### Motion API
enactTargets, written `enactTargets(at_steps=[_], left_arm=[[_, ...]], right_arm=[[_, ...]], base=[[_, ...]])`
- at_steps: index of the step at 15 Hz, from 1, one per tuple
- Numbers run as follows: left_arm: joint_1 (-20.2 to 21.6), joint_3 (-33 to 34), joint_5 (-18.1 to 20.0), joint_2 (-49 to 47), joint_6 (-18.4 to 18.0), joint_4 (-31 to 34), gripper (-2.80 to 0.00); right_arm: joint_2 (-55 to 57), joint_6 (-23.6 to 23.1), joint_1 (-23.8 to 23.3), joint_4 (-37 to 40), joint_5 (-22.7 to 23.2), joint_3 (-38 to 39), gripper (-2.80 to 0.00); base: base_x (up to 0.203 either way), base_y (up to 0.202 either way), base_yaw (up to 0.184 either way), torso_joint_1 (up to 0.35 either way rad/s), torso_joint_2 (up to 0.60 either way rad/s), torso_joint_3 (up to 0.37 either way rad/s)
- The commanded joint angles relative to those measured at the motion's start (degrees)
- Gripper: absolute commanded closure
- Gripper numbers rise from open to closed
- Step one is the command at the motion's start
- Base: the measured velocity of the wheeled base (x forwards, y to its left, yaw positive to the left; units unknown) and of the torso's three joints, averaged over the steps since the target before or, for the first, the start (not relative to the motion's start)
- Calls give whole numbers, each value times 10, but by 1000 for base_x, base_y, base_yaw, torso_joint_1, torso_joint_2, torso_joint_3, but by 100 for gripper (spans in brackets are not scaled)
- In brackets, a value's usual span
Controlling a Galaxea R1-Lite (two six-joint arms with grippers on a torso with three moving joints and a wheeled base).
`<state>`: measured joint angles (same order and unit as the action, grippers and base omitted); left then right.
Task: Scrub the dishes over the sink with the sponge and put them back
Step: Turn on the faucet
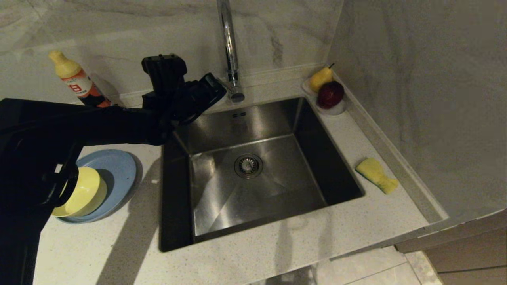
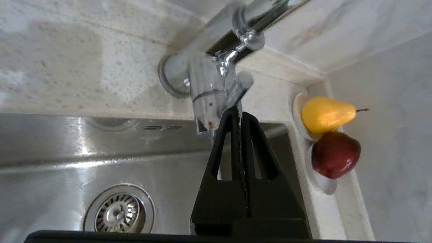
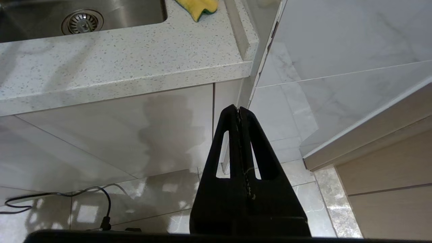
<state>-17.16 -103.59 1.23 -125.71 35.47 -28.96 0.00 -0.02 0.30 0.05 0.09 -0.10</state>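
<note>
Beside the tap, seemingly touching, left tool closed.

Dim head view; glare streaks the sink steel

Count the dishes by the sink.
2: a yellow bowl sitting on a blue plate, on the counter left of the sink. The left arm may hide more.
</note>
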Motion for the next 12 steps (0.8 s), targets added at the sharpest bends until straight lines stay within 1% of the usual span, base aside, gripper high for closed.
enactTargets(at_steps=[1, 4, 7, 12], left_arm=[[0, -8, 0, 10, 2, -2, 0], [5, -17, 1, 22, 2, -1, 0], [9, -42, 1, 13, 2, 5, 0], [12, -44, 4, -7, 0, -2, 0]], right_arm=[[-1, 0, 0, 0, 0, 0, 0], [-1, 0, 0, 0, 0, 0, 0], [-1, 0, 0, 0, 0, 0, 0], [-1, 0, 0, 0, 0, 0, 0]], base=[[0, 0, 0, 0, 0, 0], [0, 0, 0, 0, 0, 0], [0, 0, 0, 0, 0, 0], [0, 0, 0, 0, 0, 0]])
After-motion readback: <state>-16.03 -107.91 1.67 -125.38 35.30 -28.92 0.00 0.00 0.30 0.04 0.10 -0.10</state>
